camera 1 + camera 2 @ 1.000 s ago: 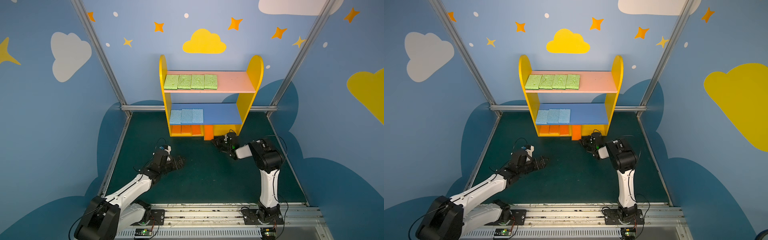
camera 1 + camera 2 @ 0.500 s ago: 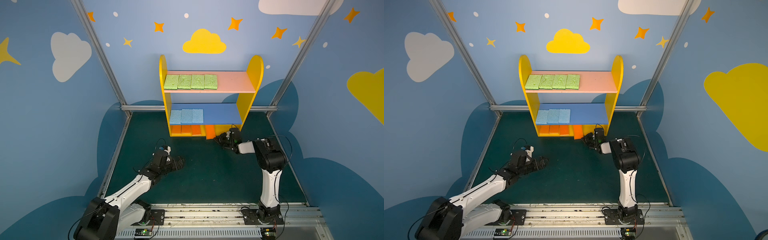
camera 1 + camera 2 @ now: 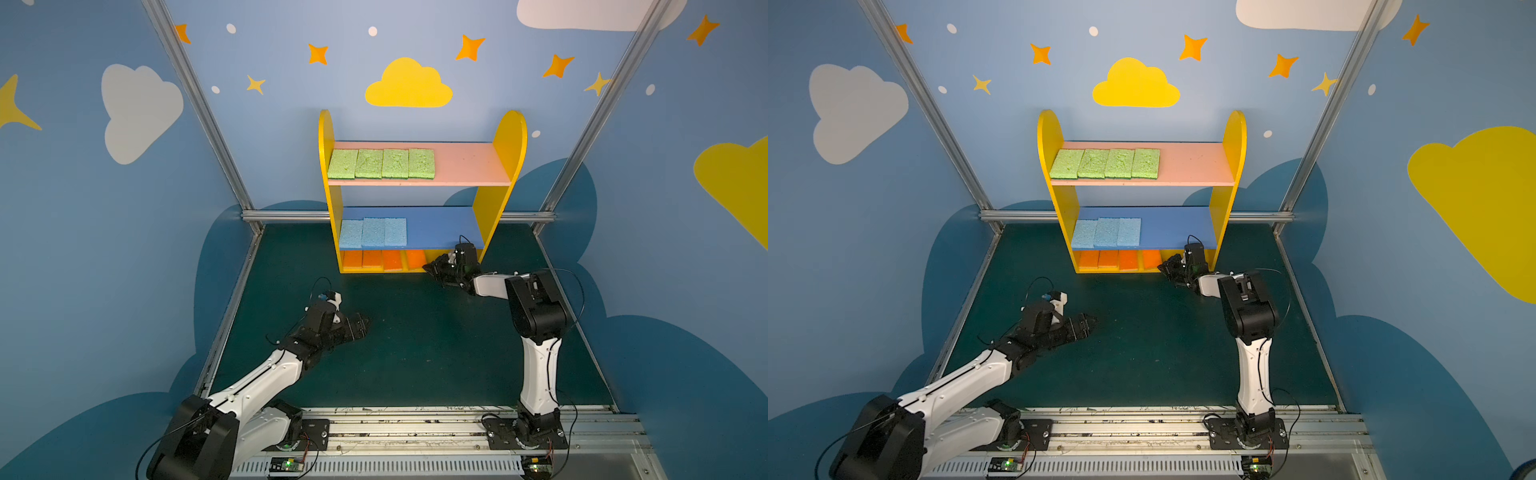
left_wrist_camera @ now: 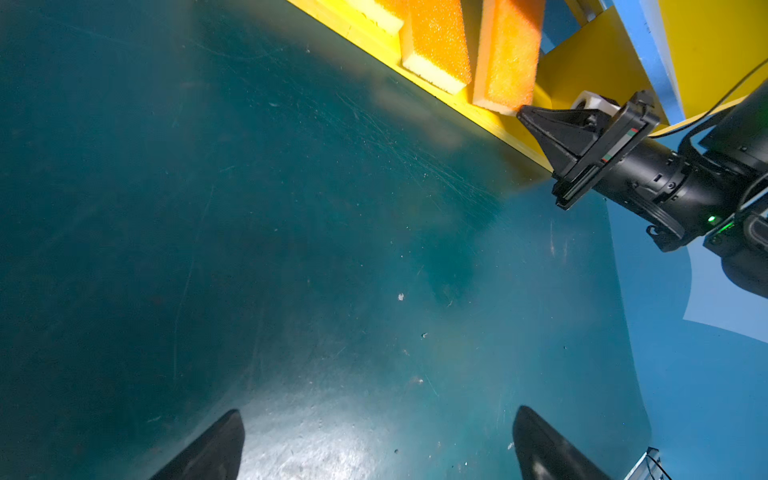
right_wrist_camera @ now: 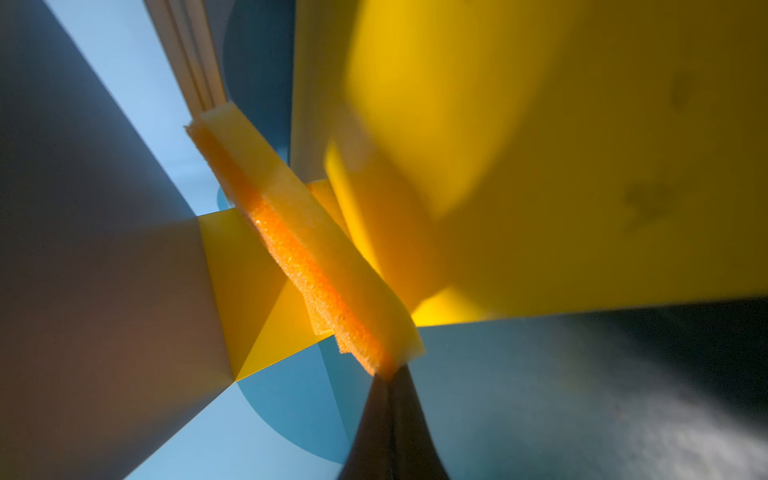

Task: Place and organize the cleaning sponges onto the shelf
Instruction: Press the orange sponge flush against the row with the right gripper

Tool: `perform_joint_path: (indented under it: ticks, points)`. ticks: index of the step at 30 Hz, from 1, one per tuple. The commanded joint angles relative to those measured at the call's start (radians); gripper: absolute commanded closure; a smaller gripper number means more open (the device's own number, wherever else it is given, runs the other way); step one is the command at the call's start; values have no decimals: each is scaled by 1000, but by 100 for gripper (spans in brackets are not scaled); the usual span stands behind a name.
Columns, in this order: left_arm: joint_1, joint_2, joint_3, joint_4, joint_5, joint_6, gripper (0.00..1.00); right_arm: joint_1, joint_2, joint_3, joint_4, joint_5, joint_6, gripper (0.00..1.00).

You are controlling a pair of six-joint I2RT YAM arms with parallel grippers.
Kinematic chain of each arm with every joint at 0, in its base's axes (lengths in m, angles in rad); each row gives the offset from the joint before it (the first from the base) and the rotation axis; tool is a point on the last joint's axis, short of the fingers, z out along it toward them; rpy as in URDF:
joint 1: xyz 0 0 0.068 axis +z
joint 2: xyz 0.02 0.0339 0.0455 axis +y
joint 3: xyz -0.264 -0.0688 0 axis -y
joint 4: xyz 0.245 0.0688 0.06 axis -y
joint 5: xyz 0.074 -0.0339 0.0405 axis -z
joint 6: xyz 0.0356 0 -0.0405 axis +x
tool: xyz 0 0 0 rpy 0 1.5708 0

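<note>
Porous orange sponge (image 4: 508, 54) sits on the yellow shelf base (image 4: 498, 124); your right claw (image 4: 523, 113), clenched to a point, touches its corner. Your left claw (image 4: 379, 411) gapes empty above the scuffed table (image 4: 291, 249).

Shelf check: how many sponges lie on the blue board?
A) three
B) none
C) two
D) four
A: three light blue sponges lie side by side at the left end of the blue board.
</note>
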State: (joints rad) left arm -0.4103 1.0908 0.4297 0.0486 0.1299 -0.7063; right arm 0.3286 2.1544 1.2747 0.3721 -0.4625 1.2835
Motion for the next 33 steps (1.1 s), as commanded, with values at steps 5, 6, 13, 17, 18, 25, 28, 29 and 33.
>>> perform_joint_path:
  ticks: [5,6,13,17,18,25,28,29,33]
  points:
    - [5,-10,-11,-12,-14,7,1,-3,66,63,-61,-14,-5,100]
    - [5,-9,-14,-11,-15,8,0,-3,70,67,-61,-17,-4,100]
    - [6,1,-11,-1,-12,12,1,13,78,123,-109,-44,-21,100]
    - [8,4,-9,0,-13,16,1,26,73,140,-125,-60,-26,100]
    - [8,4,-9,2,-13,16,1,29,73,138,-124,-61,-24,100]
    - [9,1,-8,0,-9,18,0,44,85,134,-90,-80,8,100]
    - [12,-2,-9,-3,-10,20,1,45,82,133,-89,-79,8,99]
    - [14,-3,-8,-3,-10,20,1,44,82,133,-90,-77,8,99]
    - [15,-4,-8,-7,-9,22,1,31,71,105,-66,-71,30,99]
